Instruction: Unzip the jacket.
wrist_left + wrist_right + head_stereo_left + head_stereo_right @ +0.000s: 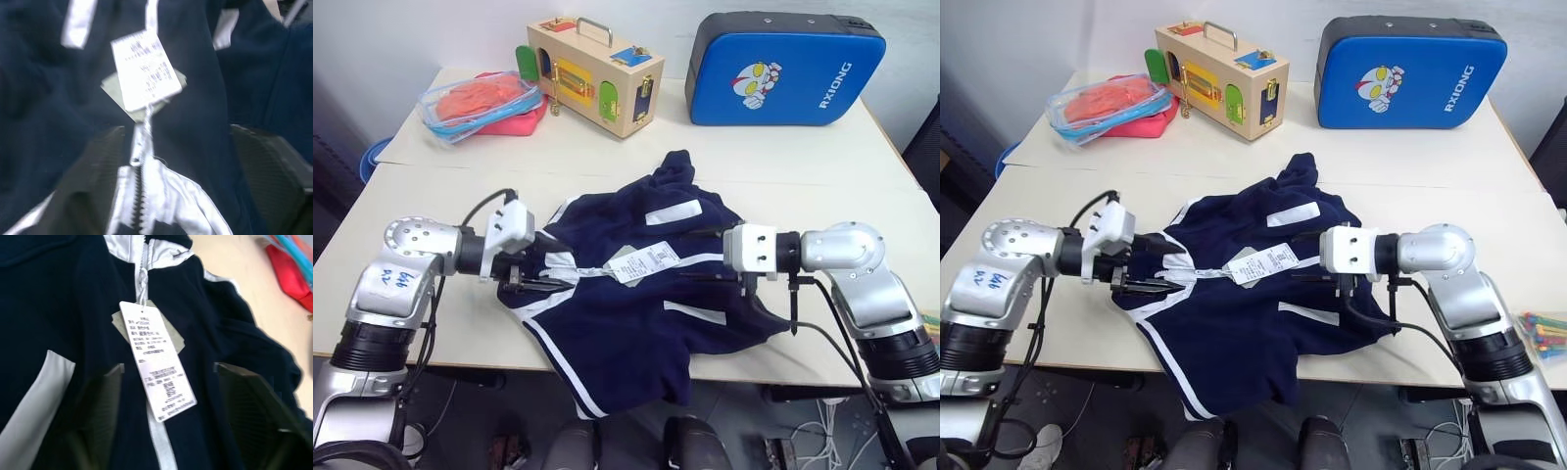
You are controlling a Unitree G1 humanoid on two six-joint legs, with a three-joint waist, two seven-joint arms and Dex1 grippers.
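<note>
Jacket lies on tabletop. Left gripper stands open over its collar; right gripper stands parted over fabric. Paper tag lies between; busy box and padded case stand behind.

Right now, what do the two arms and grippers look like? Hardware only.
Both arms have silver-grey metal shells with rounded joint housings, black ribbed sections lower down and loose black cables. White box-shaped wrist modules lead to the left gripper and right gripper, each with two black fingers. The left arm's shell has blue handwritten marks.
</note>
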